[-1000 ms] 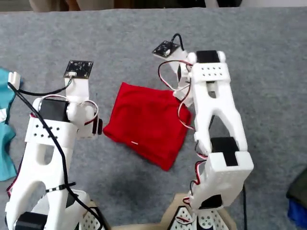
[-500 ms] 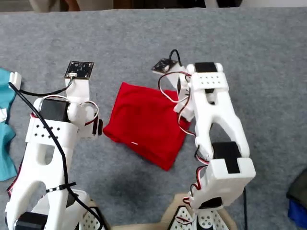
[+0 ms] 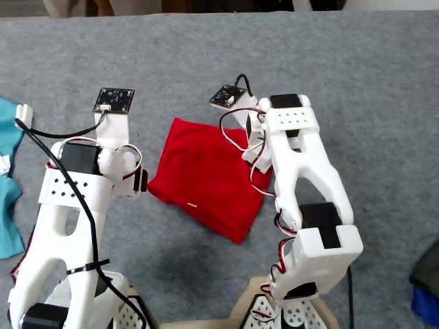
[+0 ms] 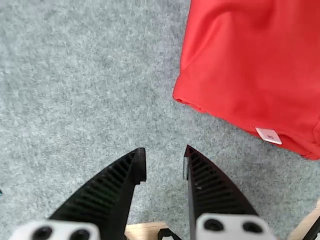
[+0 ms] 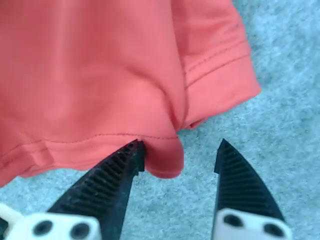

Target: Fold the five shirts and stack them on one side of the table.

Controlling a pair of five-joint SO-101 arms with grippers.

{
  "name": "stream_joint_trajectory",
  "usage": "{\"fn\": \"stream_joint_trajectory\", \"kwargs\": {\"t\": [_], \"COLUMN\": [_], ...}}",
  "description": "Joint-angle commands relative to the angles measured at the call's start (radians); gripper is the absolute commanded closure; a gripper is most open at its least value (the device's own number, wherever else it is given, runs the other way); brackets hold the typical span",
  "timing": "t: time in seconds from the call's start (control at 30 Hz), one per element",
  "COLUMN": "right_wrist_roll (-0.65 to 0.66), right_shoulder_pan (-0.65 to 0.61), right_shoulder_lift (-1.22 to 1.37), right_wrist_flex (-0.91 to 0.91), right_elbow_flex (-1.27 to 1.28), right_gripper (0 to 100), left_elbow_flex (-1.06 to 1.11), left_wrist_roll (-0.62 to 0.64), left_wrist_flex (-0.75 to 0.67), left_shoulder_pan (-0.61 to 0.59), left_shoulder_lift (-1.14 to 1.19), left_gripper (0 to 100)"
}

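Note:
A folded red shirt (image 3: 206,177) lies on the grey table (image 3: 384,82) between the two arms. My right gripper (image 5: 179,152) is open at the shirt's right edge, where a hemmed fold (image 5: 165,155) lies between its fingers. In the high view the right arm (image 3: 291,144) leans over that edge. My left gripper (image 4: 164,161) is open above the bare table, a short way off the red shirt (image 4: 255,65) and its small white tag (image 4: 268,135). The left arm (image 3: 89,164) stands left of the shirt.
A teal garment (image 3: 8,185) lies at the table's left edge. Dark and blue cloth (image 3: 425,284) sits at the lower right corner. Grey table surface stretches wide beyond the shirt and to the right.
The right arm has lowered its wrist over the red shirt's right edge. The left arm and the shirt have stayed where they were.

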Motion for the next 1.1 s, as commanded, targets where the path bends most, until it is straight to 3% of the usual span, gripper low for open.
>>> {"fn": "stream_joint_trajectory", "kwargs": {"t": [0.0,0.17,0.5,0.7,1.07], "right_wrist_roll": [-0.015,-0.021,-0.023,-0.034,-0.038], "right_shoulder_pan": [-0.012,0.008,0.01,0.01,0.002], "right_shoulder_lift": [-0.007,0.045,0.031,0.031,0.042], "right_wrist_flex": [-0.014,-0.014,-0.011,-0.009,0.1], "right_elbow_flex": [-0.005,-0.008,-0.008,-0.038,-0.314], "right_gripper": [75.3,76.5,95.6,96.5,99.2], "left_elbow_flex": [0.0,0.0,0.0,0.0,0.0], "left_wrist_roll": [0.003,0.003,0.003,0.003,0.005], "left_wrist_flex": [-0.011,-0.012,-0.008,-0.006,-0.006], "left_shoulder_pan": [0.003,0.003,0.003,0.003,0.003], "left_shoulder_lift": [-0.015,-0.015,-0.015,-0.015,-0.015], "left_gripper": [86,86,86,86,86]}}
